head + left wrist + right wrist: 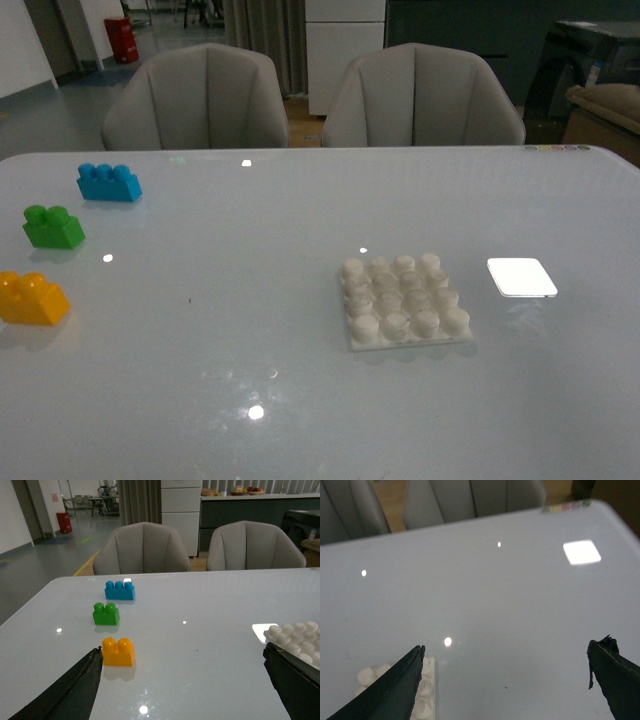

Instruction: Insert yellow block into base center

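The front view shows part of the counter (230,330) but no arms. The yellow block (33,298) sits at the near left edge, well apart from the base (405,300), which lies right of the middle. A green brick (53,227) and a blue brick (108,182) sit farther back on the left.

Only the wrist views show the claws. The left claw (182,650) is spread wide and empty, near the yellow block. The right claw (505,647) is spread wide too, with a corner of the base by one finger.

The counter is pale and shiny. A glowing white square (521,277) lies right of the base. Two grey chairs (195,98) stand at the far side.
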`<state>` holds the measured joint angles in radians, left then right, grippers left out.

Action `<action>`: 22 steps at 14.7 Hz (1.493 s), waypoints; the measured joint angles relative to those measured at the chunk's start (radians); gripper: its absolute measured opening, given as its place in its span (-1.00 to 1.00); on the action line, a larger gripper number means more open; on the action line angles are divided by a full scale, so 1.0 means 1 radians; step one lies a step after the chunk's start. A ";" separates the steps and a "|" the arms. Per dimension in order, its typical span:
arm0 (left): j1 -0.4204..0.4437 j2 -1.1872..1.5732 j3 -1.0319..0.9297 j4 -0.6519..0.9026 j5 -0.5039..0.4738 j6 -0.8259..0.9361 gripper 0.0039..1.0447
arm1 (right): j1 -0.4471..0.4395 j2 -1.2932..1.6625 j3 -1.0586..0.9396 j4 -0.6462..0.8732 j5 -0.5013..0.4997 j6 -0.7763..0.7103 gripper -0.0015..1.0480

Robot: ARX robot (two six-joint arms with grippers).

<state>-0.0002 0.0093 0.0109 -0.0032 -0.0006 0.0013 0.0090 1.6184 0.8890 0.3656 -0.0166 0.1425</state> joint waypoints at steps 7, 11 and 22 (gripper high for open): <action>0.000 0.000 0.000 0.000 0.000 0.000 0.88 | 0.209 0.548 0.419 -0.335 0.001 -0.074 0.88; 0.000 0.000 0.000 0.000 0.000 0.000 0.88 | 0.235 0.621 0.476 -0.375 -0.010 -0.054 0.88; 0.000 0.000 0.000 0.000 0.000 0.000 0.88 | 0.268 0.698 0.505 -0.350 -0.090 0.092 0.88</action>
<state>-0.0002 0.0093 0.0109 -0.0032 -0.0006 0.0013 0.2768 2.3165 1.3937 0.0158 -0.1066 0.2344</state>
